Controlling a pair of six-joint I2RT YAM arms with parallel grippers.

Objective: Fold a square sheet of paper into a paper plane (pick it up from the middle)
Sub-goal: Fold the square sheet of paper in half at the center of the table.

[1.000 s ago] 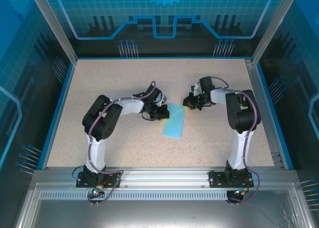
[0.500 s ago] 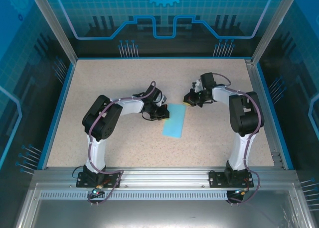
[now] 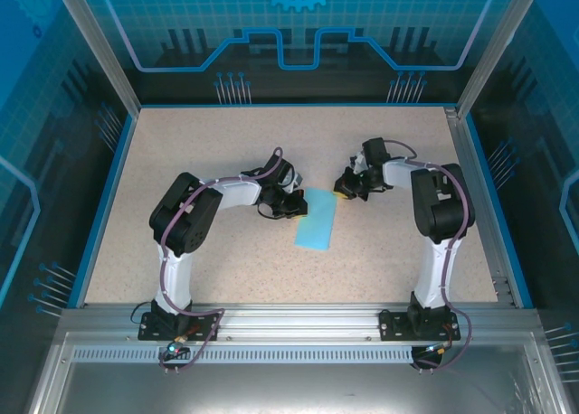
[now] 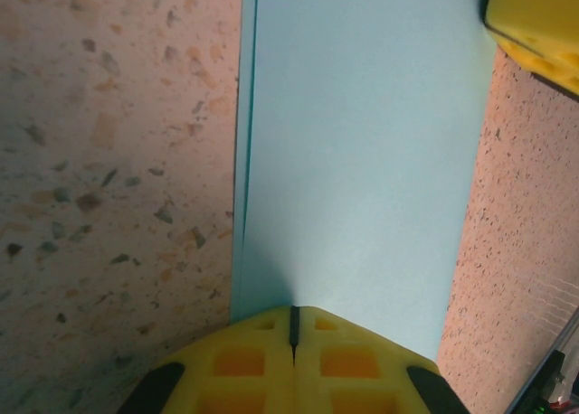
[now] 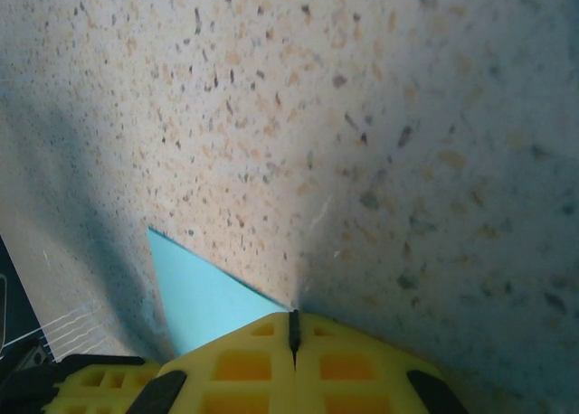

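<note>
Paper [image 3: 317, 221], folded into a strip, lies unmoved mid-table. The left gripper [image 3: 295, 206], closed and empty, presses its left edge. The right gripper [image 3: 346, 186], closed too, has returned to the far right corner, probably creasing.

Paper [image 3: 317, 222] flat on table [image 3: 199, 143], betw. L tool [image 3: 297, 206] & R tool [image 3: 341, 188].

You've got plenty of bare table [image 3: 208, 147] at the back and out to both sides. The middle's tight: the square sheet of paper [image 3: 317, 222] lies flat there, with the left gripper [image 3: 297, 205] and right gripper [image 3: 342, 189] crowding its far end. The blue side rail [image 3: 104, 197] boxes you in.
</note>
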